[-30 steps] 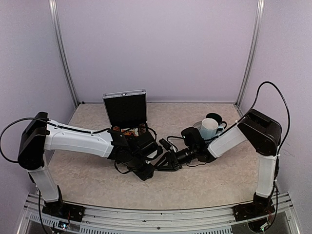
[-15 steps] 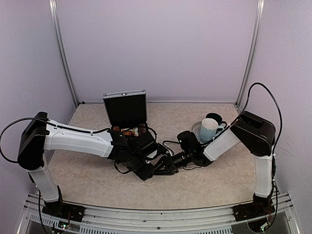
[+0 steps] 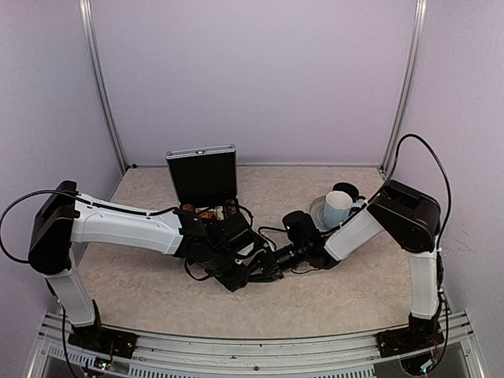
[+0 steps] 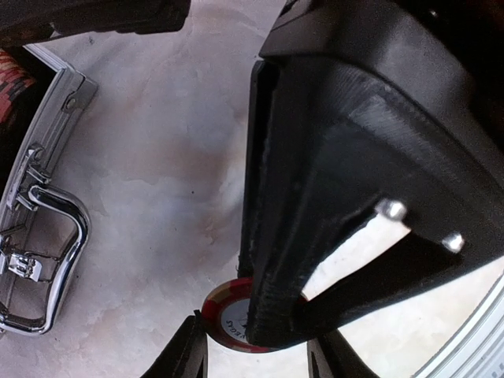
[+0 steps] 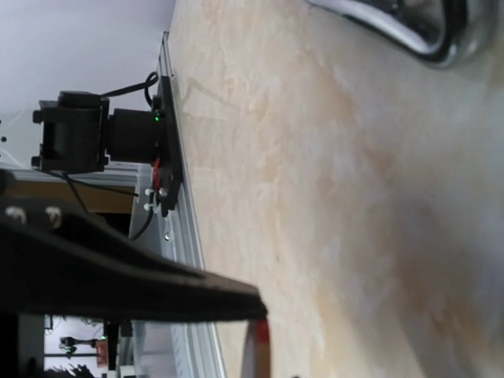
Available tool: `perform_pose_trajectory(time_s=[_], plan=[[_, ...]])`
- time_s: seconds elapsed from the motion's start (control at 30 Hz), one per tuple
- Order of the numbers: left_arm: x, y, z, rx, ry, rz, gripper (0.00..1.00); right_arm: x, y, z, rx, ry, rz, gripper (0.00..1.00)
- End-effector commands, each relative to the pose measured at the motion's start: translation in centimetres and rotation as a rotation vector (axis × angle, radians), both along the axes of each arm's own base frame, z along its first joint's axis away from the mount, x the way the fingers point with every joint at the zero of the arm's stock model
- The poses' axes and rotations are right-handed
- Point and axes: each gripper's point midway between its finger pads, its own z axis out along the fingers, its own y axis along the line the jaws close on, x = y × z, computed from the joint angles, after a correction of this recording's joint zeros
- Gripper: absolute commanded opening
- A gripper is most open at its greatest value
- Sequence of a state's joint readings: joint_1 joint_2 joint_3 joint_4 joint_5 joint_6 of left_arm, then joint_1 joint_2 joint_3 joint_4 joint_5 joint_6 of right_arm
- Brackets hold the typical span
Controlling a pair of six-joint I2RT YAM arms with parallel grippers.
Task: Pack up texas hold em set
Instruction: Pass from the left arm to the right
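Tabletop (image 4: 157, 157) beneath poker chip (image 4: 224, 316) pinched in left claw (image 4: 258, 354); right claw (image 3: 266, 264) grip unclear.

briefcase (image 3: 202, 175): silver ribbed shell, black lining
briefcase handle (image 4: 47, 268): bright chrome
poker chip (image 4: 224, 315): red rim, pale grey centre; edge red and white in the right wrist view
cup (image 3: 337, 208): pale grey-blue
saucer (image 3: 317, 209): grey
table (image 3: 354, 276): beige, marbled with cream
left arm (image 3: 126, 224), right arm (image 3: 354, 228): white shells, black joints
walls (image 3: 252, 79): pale lilac
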State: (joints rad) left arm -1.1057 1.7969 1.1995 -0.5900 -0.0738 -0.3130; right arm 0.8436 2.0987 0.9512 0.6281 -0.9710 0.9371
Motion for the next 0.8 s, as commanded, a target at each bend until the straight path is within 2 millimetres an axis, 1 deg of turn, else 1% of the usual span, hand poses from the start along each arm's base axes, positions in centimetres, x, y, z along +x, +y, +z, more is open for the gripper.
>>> perform_pose_trajectory(time_s=[0.0, 0.17, 0.27, 0.3, 0.33, 0.47, 0.57, 0.6, 0.63, 0.7, 0.73, 0.77], plan=[[0.6, 0.1, 0.3, -0.01, -0.027, 0.013, 0.4, -0.5, 0.6, 0.1, 0.022, -0.001, 0.03, 0.18], [0.6, 0.3, 0.0, -0.004, -0.027, 0.016, 0.4, -0.3, 0.7, 0.3, 0.019, -0.007, 0.026, 0.0], [0.5, 0.4, 0.0, -0.01, -0.027, 0.018, 0.41, 0.1, 0.7, 0.4, 0.008, -0.033, 0.017, 0.0], [0.4, 0.5, 0.1, -0.014, -0.03, 0.017, 0.43, 0.3, 0.7, 0.4, 0.0, -0.042, 0.013, 0.0], [0.4, 0.5, 0.3, -0.021, -0.034, 0.018, 0.46, 0.5, 0.6, 0.5, -0.007, -0.053, 0.01, 0.0], [0.5, 0.6, 1.7, -0.068, -0.058, 0.025, 0.62, 1.7, 0.0, 1.1, -0.028, -0.106, -0.013, 0.0], [0.4, 0.7, 3.4, -0.128, -0.083, 0.03, 0.75, 3.1, -0.9, 1.5, -0.06, -0.166, -0.046, 0.0], [0.3, 0.8, 4.4, -0.158, -0.093, 0.034, 0.79, 3.4, -1.3, 1.7, -0.076, -0.183, -0.053, 0.0], [0.3, 1.2, 4.6, -0.169, -0.095, 0.041, 0.83, 3.8, -1.5, 2.1, -0.081, -0.21, -0.057, 0.0], [0.5, 1.9, 5.5, -0.206, -0.101, 0.063, 0.88, 4.6, -1.7, 2.7, -0.097, -0.272, -0.056, 0.0], [0.8, 2.4, 6.2, -0.229, -0.105, 0.079, 0.9, 5.0, -1.7, 3.0, -0.109, -0.309, -0.056, 0.0], [1.1, 2.9, 6.5, -0.242, -0.105, 0.097, 0.9, 5.5, -1.6, 3.2, -0.122, -0.344, -0.054, 0.0]])
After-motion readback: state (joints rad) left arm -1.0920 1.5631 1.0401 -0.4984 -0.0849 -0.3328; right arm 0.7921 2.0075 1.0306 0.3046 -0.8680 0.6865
